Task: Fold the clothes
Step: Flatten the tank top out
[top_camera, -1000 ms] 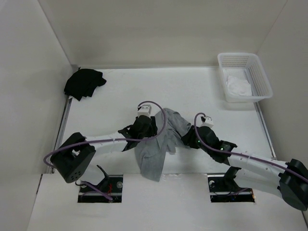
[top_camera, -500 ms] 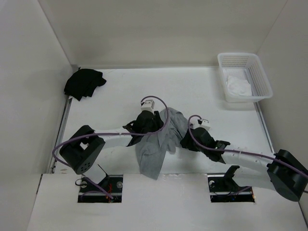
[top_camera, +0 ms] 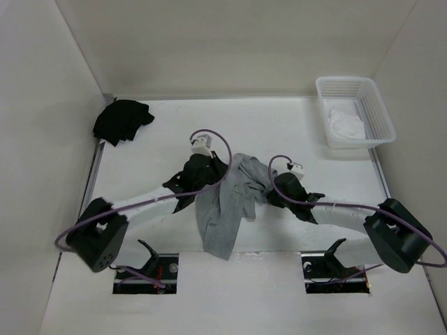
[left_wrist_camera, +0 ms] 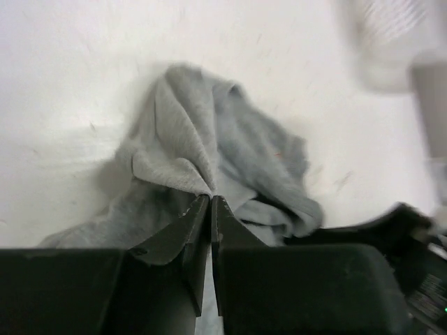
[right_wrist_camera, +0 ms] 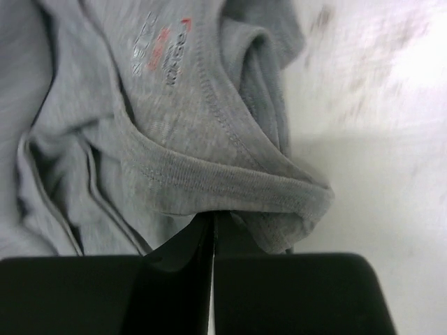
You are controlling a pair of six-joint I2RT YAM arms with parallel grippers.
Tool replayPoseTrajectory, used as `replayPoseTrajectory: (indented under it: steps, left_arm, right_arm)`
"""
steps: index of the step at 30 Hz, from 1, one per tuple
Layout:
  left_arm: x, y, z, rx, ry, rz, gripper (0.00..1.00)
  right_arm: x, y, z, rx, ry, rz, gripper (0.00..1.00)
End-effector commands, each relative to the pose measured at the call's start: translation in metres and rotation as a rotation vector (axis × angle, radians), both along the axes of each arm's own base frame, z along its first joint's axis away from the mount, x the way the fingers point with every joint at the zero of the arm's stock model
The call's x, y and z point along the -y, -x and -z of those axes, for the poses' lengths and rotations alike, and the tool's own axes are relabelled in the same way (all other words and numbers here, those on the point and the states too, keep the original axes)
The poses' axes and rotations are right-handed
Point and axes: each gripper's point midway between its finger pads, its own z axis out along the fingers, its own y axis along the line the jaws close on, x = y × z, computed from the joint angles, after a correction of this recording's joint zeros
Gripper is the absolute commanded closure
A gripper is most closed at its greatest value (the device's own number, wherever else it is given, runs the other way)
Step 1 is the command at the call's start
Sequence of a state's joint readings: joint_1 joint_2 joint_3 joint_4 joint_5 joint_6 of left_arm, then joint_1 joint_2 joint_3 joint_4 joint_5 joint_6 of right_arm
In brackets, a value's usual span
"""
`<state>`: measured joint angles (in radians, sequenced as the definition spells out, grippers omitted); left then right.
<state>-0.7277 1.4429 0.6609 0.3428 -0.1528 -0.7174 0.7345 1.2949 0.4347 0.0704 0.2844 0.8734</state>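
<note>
Nearest the arm bases, the grey top (top_camera: 222,223) trails a long tail toward the near edge of the table (top_camera: 154,139) — the rest lies bunched mid-table, between the two arms. The left gripper (left_wrist_camera: 210,197) is pinched fully closed on a peak of fabric at the bundle's left side. The right gripper (right_wrist_camera: 211,218) is closed on a stitched, ribbed edge below the printed label. To do this well, I'd raise both holds together and draw them apart evenly — enough to flatten the creases, not so hard that the thin knit slips free. Beyond, well apart, lie a black garment (top_camera: 122,120) far left and a basket (top_camera: 380,115) holding a white cloth (top_camera: 347,125) far right.
</note>
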Motion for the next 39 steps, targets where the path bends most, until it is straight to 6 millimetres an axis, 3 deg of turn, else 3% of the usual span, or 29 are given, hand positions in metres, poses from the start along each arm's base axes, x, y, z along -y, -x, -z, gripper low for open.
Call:
replayPoseTrajectory:
  steps: [1, 3, 4, 5, 6, 9, 11, 12, 14, 16, 18, 21, 24, 27, 30, 31, 34, 36, 38, 39]
  left_arm:
    - [-0.049, -0.011, -0.087, 0.177, 0.168, -0.137, 0.96]
    - [-0.086, -0.011, -0.092, 0.186, 0.174, -0.222, 0.96]
    - [-0.111, -0.01, -0.09, 0.184, 0.165, -0.282, 0.96]
    - [-0.116, -0.01, -0.089, 0.182, 0.162, -0.293, 0.96]
    - [-0.141, -0.008, -0.079, 0.157, 0.155, -0.362, 0.96]
    - [-0.176, 0.0, -0.056, 0.112, 0.151, -0.465, 0.96]
    - [-0.192, 0.005, -0.042, 0.084, 0.147, -0.516, 0.96]
    - [-0.201, 0.006, -0.034, 0.065, 0.145, -0.545, 0.95]
    - [-0.215, 0.008, -0.02, 0.04, 0.137, -0.591, 0.94]
    - [-0.226, 0.005, -0.013, 0.028, 0.137, -0.633, 0.94]
    - [-0.229, -0.003, -0.015, 0.042, 0.162, -0.651, 0.94]
    - [-0.212, -0.024, -0.029, 0.076, 0.193, -0.618, 0.94]
    - [-0.193, -0.053, -0.042, 0.109, 0.196, -0.601, 0.95]
    - [-0.184, -0.084, -0.053, 0.142, 0.212, -0.622, 0.95]
    - [-0.18, -0.123, -0.068, 0.172, 0.219, -0.639, 0.95]
    - [-0.178, -0.135, -0.075, 0.184, 0.222, -0.64, 0.95]
    - [-0.171, -0.18, -0.098, 0.218, 0.215, -0.624, 0.95]
    - [-0.152, -0.203, -0.108, 0.219, 0.192, -0.554, 0.9]
    - [-0.127, -0.213, -0.105, 0.175, 0.15, -0.44, 0.82]
    - [-0.124, -0.212, -0.101, 0.163, 0.134, -0.432, 0.77]
  right_arm:
    - [-0.006, -0.083, -0.059, 0.206, -0.085, 0.099, 1.0]
    - [0.001, -0.123, -0.079, 0.261, -0.102, 0.154, 1.0]
    - [0.006, -0.156, -0.097, 0.304, -0.125, 0.199, 1.0]
    - [0.006, -0.171, -0.104, 0.319, -0.132, 0.213, 1.0]
    - [0.006, -0.215, -0.125, 0.356, -0.14, 0.226, 1.0]
    - [0.002, -0.286, -0.157, 0.419, -0.181, 0.232, 0.96]
    - [-0.002, -0.311, -0.18, 0.445, -0.214, 0.224, 0.86]
    - [-0.006, -0.313, -0.192, 0.457, -0.221, 0.204, 0.71]
    - [-0.006, -0.301, -0.205, 0.475, -0.181, 0.158, 0.53]
    - [-0.017, -0.274, -0.198, 0.453, -0.13, 0.1, 0.46]
    - [-0.024, -0.236, -0.174, 0.406, -0.092, 0.056, 0.44]
    - [-0.025, -0.19, -0.133, 0.328, -0.053, 0.033, 0.51]
    - [-0.01, -0.148, -0.092, 0.251, 0.005, 0.039, 0.75]
    - [0.009, -0.12, -0.072, 0.222, 0.036, 0.074, 0.73]
    - [0.023, -0.103, -0.055, 0.192, 0.056, 0.096, 0.54]
    - [0.026, -0.1, -0.05, 0.18, 0.053, 0.104, 0.52]
    - [0.024, -0.092, -0.041, 0.153, 0.039, 0.096, 0.5]
    - [0.023, -0.088, -0.034, 0.133, 0.035, 0.099, 0.5]
    - [0.021, -0.082, -0.025, 0.117, 0.022, 0.103, 0.51]
    - [0.021, -0.08, -0.022, 0.115, 0.014, 0.104, 0.51]
